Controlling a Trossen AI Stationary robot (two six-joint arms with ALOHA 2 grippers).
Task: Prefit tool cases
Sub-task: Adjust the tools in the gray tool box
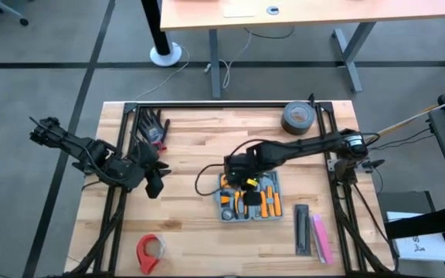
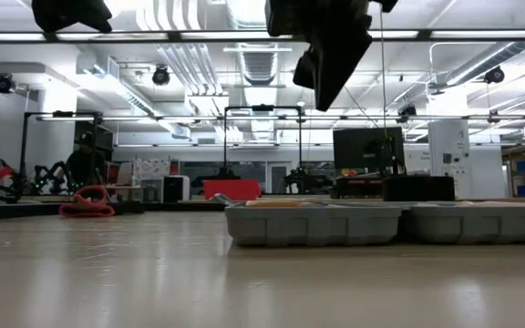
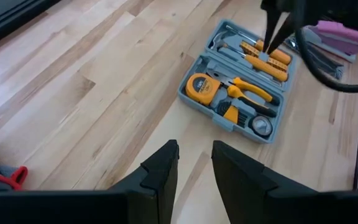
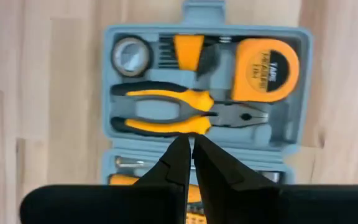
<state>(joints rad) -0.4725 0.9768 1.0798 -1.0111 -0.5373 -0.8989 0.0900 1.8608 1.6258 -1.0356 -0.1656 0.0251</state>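
Right fingers (image 4: 185,163): dark, pressed together with nothing between them, tips poised above the hinge line of the open case, just beside the pliers' handles.
Right gripper (image 1: 246,178): hangs over the case's rear half, arm reaching in from the counter's right edge.
Left fingers (image 3: 166,171): parted by a narrow gap, holding nothing, aimed across bare wood toward the case.
Left gripper (image 1: 154,185): above the counter's left half, well apart from the case.
Flat blue-grey rectangular plastic tool case (image 1: 230,209): lying open near the counter's middle front, tray filled with tools.
Yellow-and-black pliers (image 4: 179,116): seated in the tray.
Yellow tape measure (image 4: 266,70): beside the pliers' nose.
Wooden counter (image 1: 191,139): carries a grey tape roll (image 1: 298,118) at the rear right.
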